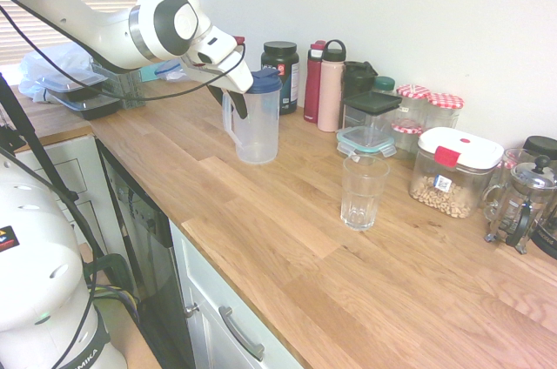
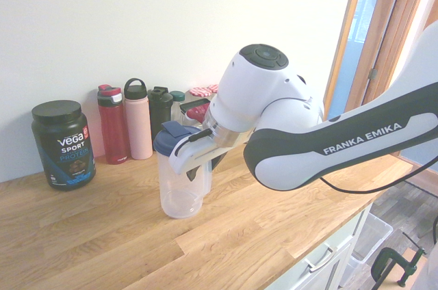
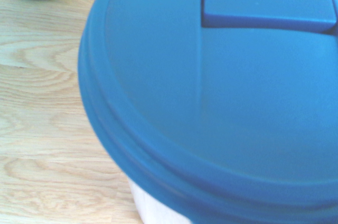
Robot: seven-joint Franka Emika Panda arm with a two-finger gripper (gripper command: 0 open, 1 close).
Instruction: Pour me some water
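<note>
A translucent plastic pitcher [image 1: 258,130] [image 2: 181,187] with a dark blue lid [image 3: 211,102] stands upright on the wooden counter [image 1: 261,230]. I cannot make out the water through its cloudy wall. My gripper [image 1: 233,95] [image 2: 205,160] is at the pitcher's handle side, just under the lid rim, reaching in from the window side. An empty clear drinking glass [image 1: 363,192] stands upright on the counter, a little in front and to the right of the pitcher. The wrist view is filled by the blue lid from close above.
Along the wall stand a black protein tub [image 1: 280,73] [image 2: 63,143], a red bottle [image 1: 313,82] [image 2: 113,126], a pink bottle [image 1: 331,86] [image 2: 138,120] and small jars. A lidded container of nuts [image 1: 452,173] and a French press [image 1: 522,204] sit right of the glass.
</note>
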